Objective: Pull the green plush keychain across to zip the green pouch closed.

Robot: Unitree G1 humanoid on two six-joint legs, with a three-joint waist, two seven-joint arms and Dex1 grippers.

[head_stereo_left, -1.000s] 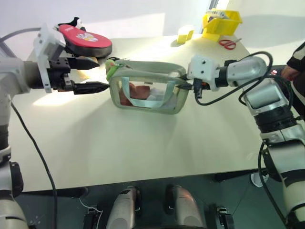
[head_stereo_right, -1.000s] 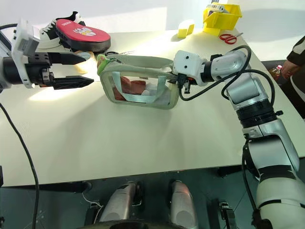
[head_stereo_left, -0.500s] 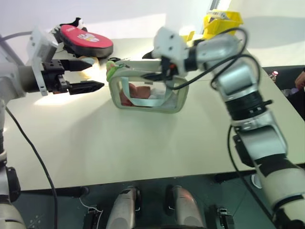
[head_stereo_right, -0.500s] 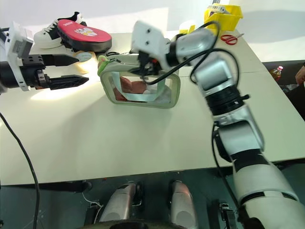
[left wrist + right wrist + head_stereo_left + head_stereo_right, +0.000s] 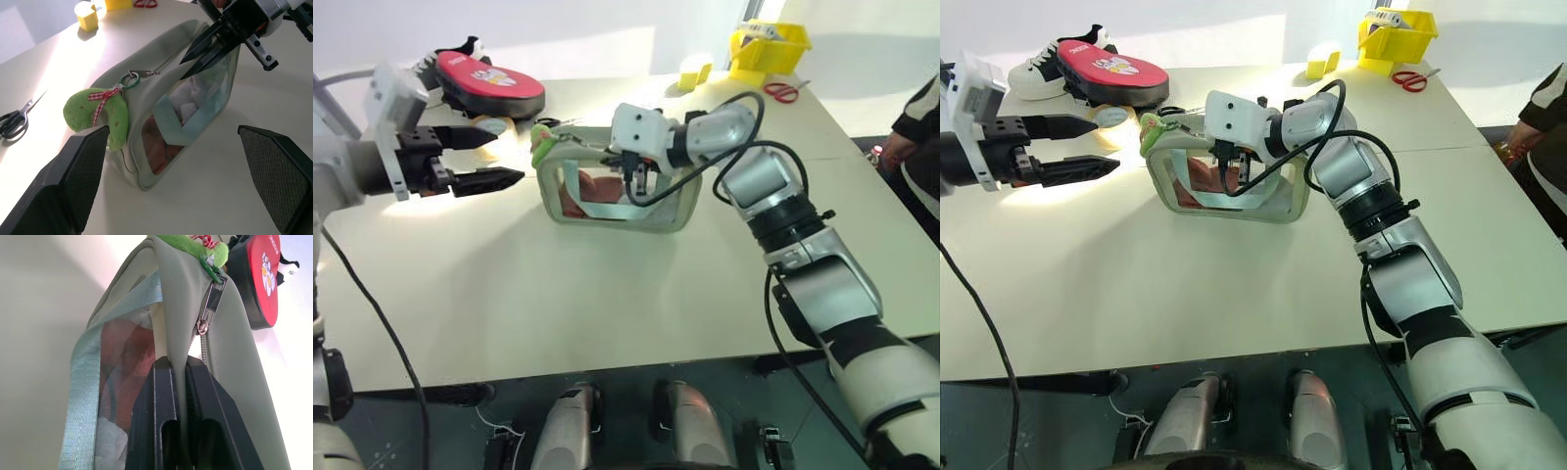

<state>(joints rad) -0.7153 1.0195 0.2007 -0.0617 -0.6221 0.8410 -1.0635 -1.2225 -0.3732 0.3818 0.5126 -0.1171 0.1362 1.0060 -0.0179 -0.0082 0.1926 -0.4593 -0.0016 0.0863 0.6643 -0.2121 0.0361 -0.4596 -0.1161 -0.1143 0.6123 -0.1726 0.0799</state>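
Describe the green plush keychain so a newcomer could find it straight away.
On the beige table stands the green pouch. At its end nearest the red oval pad hangs the green plush keychain, a lime fuzzy blob with a red checked ribbon.

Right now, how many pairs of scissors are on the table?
2. Red-handled scissors lie at the far right, beside the yellow bin. Black-handled scissors lie by the green plush keychain, behind the green pouch. More may be hidden.
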